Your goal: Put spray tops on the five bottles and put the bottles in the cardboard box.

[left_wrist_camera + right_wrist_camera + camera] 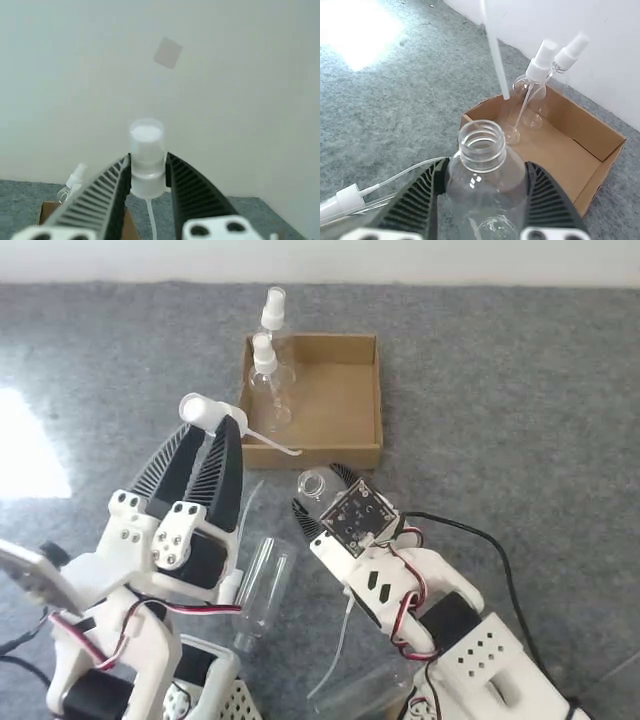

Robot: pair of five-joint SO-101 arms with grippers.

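My left gripper (213, 430) is shut on a white spray top (199, 409), held in the air with its thin dip tube (275, 443) slanting toward the cardboard box (335, 400). In the left wrist view the spray top (146, 155) stands upright between the fingers (112, 185). My right gripper (322, 496) is shut on a clear open-necked bottle (314, 483), held upright just in front of the box. In the right wrist view the bottle's neck (482, 144) sits a little below the end of the hanging tube (496, 55). Two capped bottles (267, 380) stand in the box's left side.
A clear uncapped bottle (262, 585) lies on the grey carpet between the arms. Another bottle (365, 690) and a loose tube (340, 640) lie near the right arm's base. A loose spray top (345, 200) lies beside the right gripper. The box's right half (570, 150) is bare.
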